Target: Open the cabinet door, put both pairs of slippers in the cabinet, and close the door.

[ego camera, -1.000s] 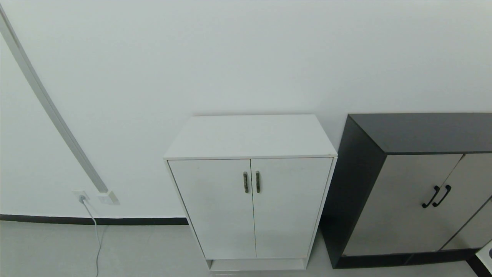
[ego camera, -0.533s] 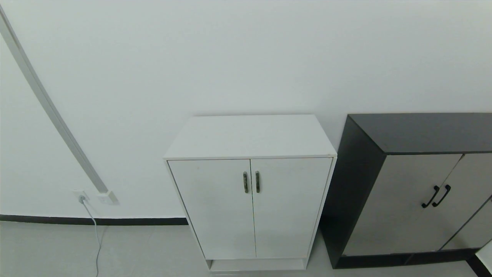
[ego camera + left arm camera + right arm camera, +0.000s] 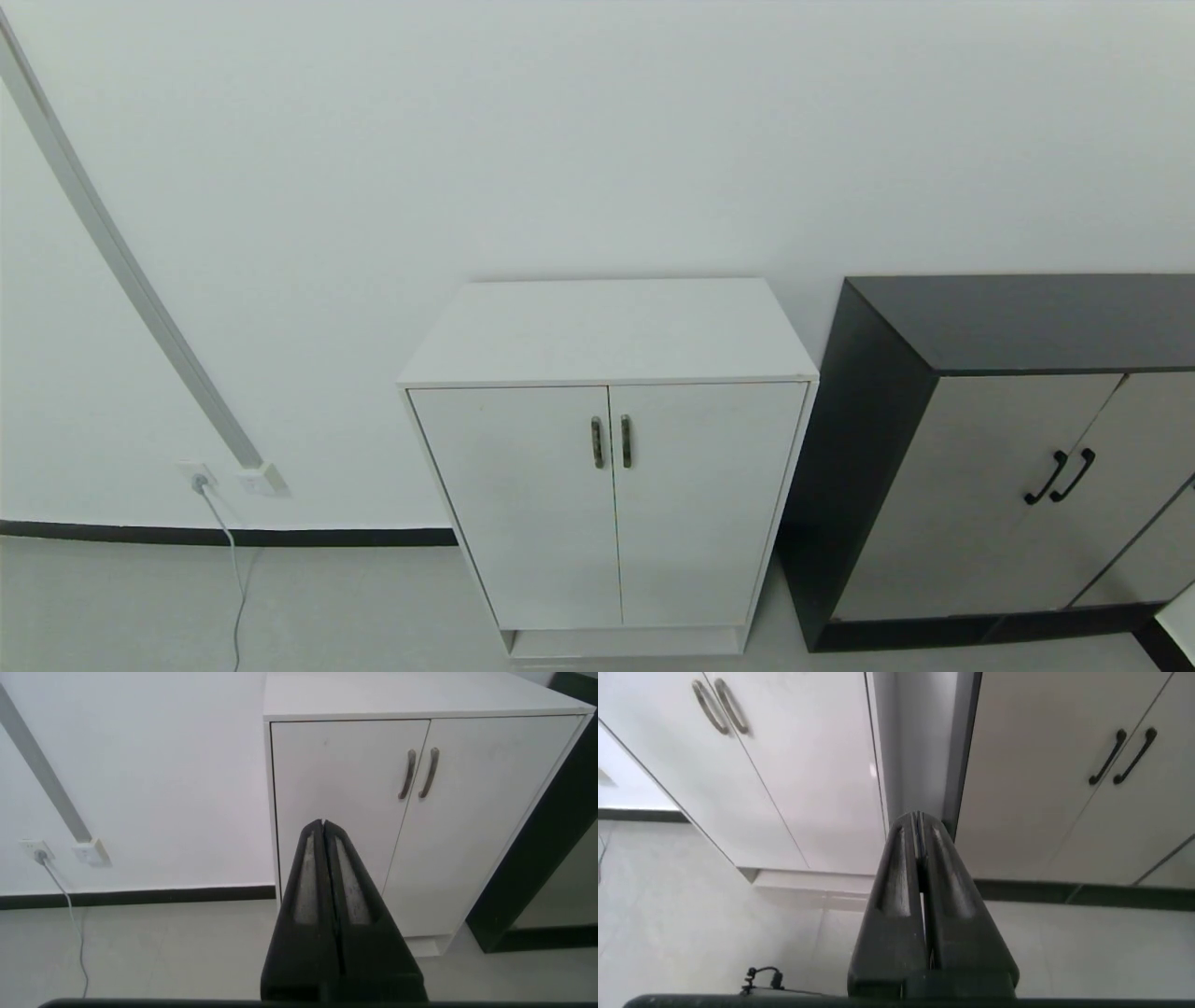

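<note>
A white two-door cabinet [image 3: 607, 448] stands against the wall with both doors closed. Its two grey vertical handles [image 3: 611, 441] meet at the centre seam. My left gripper [image 3: 323, 831] is shut with nothing in it, held back from the cabinet [image 3: 420, 784] and facing the left door. My right gripper [image 3: 920, 821] is shut and empty too, lined up with the gap between the white cabinet [image 3: 785, 775] and the dark one.
A dark cabinet [image 3: 1008, 448] with grey doors and black handles [image 3: 1061, 477] stands right beside the white one. On the left, a wall socket [image 3: 196, 478] has a cable [image 3: 238, 579] running down to the grey floor. A slanted conduit [image 3: 121, 261] crosses the wall.
</note>
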Available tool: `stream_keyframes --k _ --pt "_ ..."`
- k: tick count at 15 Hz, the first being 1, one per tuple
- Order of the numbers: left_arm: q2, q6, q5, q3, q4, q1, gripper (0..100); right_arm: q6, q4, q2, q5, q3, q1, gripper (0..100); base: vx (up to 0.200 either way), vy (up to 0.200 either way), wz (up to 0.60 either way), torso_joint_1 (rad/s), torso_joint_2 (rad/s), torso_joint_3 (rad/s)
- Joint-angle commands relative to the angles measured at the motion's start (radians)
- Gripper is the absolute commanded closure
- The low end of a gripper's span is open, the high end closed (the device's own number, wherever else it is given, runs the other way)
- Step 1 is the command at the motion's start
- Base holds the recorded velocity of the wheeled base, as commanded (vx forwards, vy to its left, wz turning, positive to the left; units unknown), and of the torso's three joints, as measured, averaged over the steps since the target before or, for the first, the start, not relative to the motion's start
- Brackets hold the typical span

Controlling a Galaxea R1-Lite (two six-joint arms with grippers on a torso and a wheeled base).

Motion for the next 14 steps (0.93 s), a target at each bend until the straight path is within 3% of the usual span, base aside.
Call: stream_keyframes --k 1,5,9,14 --pt "0.001 0.0 0.0 0.001 0.0 0.0 100 0.0 -0.001 -0.014 0.0 0.0 0.004 100 0.0 0.0 0.0 0.0 0.0 0.0" --pt "0.001 0.0 0.0 0.0 0.0 0.0 100 -0.014 0.036 -0.034 0.002 0.006 0.027 100 0.0 0.0 0.0 0.0 0.0 0.0" --pt "0.001 -0.002 0.003 0.0 0.0 0.0 100 -0.017 0.031 -0.163 -0.001 0.006 -0.06 100 0.0 0.0 0.0 0.0 0.0 0.0" --pt "0.001 -0.002 0.003 0.0 0.0 0.0 100 -0.008 0.028 -0.235 -0.003 0.006 -0.062 100 0.0 0.0 0.0 0.0 0.0 0.0"
